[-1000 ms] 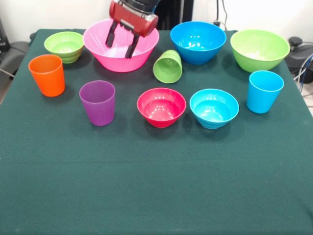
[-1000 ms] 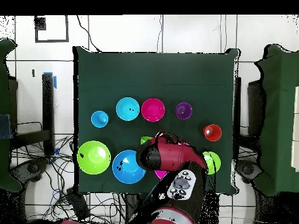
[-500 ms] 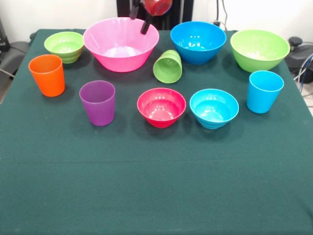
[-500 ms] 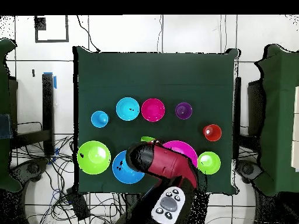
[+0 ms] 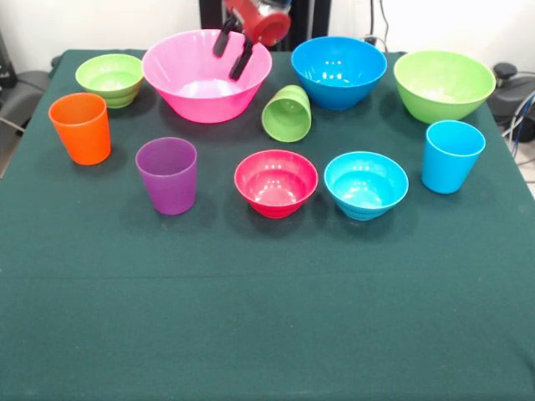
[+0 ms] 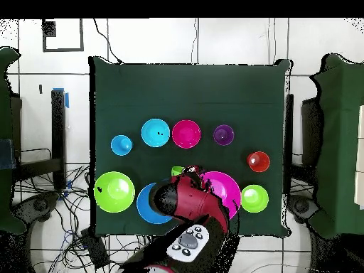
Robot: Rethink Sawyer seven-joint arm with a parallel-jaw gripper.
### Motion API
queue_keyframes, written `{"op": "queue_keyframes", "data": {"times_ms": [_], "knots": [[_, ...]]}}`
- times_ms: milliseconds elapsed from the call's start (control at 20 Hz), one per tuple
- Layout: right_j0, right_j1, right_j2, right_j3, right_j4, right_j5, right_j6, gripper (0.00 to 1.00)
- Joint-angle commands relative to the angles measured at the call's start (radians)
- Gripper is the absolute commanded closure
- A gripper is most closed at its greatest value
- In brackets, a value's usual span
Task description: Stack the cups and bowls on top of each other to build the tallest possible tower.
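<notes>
Hovering over the pink bowl (image 5: 206, 75), gripper (image 5: 233, 48) fingers apart, empty; tipped green cup (image 5: 287, 114) beside, blue bowl (image 5: 338, 71) behind it

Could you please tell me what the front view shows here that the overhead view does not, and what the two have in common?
Only the front view shows the end effector open and empty over the pink bowl, and the green cup tipped on its side. Only the overhead view shows the arm covering part of the medium blue bowl, plus cables on the floor. Both show every cup and bowl separate, with nothing stacked.
</notes>
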Motion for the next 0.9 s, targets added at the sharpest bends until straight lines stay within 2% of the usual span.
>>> {"op": "queue_keyframes", "data": {"times_ms": [50, 300, 600, 900], "knots": [[-0.031, 0.147, 0.086, 0.026, 0.008, -0.167, 0.167, 0.00], [-0.081, 0.198, 0.116, 0.022, 0.004, -0.288, 0.147, 0.00], [-0.106, 0.213, 0.106, 0.009, -0.003, -0.314, 0.108, 0.00], [-0.072, 0.303, 0.035, -0.022, 0.033, -0.433, 0.116, 0.00]]}}
